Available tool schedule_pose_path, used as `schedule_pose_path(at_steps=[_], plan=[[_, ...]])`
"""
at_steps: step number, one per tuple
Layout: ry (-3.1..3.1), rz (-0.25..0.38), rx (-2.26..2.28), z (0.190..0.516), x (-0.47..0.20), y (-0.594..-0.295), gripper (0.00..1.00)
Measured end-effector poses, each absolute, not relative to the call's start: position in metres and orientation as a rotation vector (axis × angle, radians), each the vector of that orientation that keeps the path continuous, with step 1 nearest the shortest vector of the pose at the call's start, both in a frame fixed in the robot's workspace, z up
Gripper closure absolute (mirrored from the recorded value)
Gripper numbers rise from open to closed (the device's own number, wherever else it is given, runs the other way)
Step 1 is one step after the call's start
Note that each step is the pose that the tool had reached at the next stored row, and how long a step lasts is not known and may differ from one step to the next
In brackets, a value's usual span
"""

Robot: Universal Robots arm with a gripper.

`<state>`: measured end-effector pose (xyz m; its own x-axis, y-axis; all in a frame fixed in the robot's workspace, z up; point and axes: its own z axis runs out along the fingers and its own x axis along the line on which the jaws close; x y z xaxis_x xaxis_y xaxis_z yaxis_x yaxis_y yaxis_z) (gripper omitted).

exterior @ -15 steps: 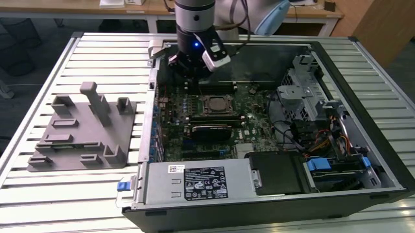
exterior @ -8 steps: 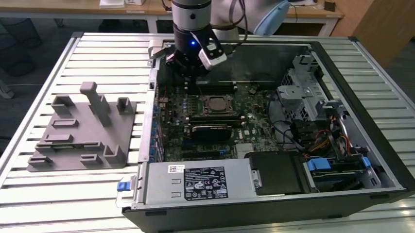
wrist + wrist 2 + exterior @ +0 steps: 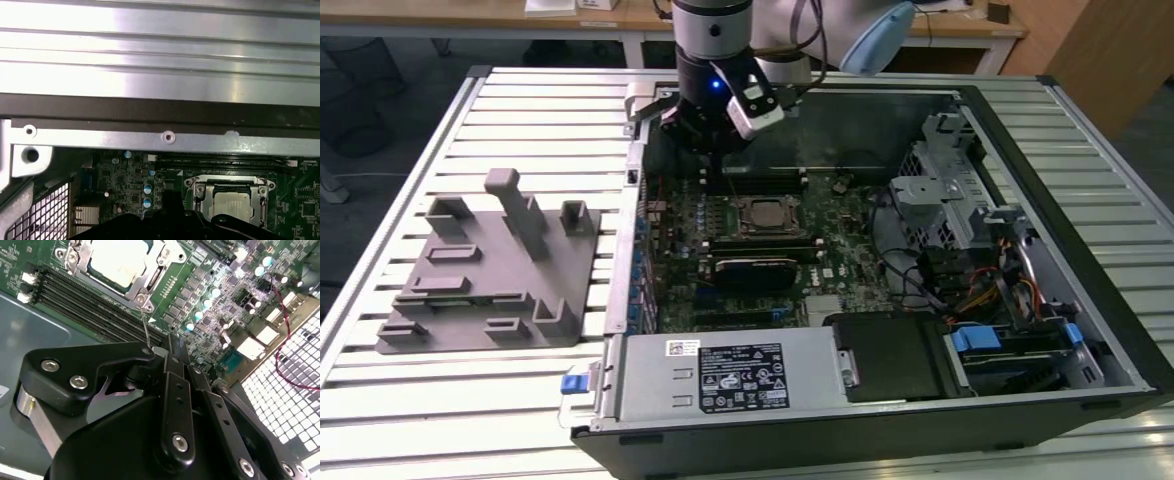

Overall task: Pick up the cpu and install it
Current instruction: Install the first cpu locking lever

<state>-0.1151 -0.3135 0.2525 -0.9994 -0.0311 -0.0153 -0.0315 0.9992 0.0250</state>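
Observation:
The cpu (image 3: 119, 260) lies flat in the motherboard's socket, its pale silvery top framed by the metal bracket; it also shows in the first wrist view as the cpu (image 3: 233, 204) and in the exterior view as the cpu (image 3: 761, 214). A thin socket lever (image 3: 145, 325) stands up beside it. My gripper (image 3: 169, 342) is shut with nothing between its fingers. It hangs over the rear of the open case, behind the socket, as the gripper (image 3: 707, 135) in the exterior view.
The open computer case (image 3: 1067, 330) holds a black module, a power supply (image 3: 720, 375) and drive cages (image 3: 961, 200). A grey fixture (image 3: 487, 270) with upright posts sits on the slatted table at the exterior view's left. The case's metal wall (image 3: 165, 137) is close by.

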Motion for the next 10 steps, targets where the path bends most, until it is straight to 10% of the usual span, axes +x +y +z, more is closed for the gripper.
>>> schedule_pose_path(at_steps=[10], plan=[[3.126, 0.039, -0.049, 0.2524, -0.1089, -0.3116, 0.89]])
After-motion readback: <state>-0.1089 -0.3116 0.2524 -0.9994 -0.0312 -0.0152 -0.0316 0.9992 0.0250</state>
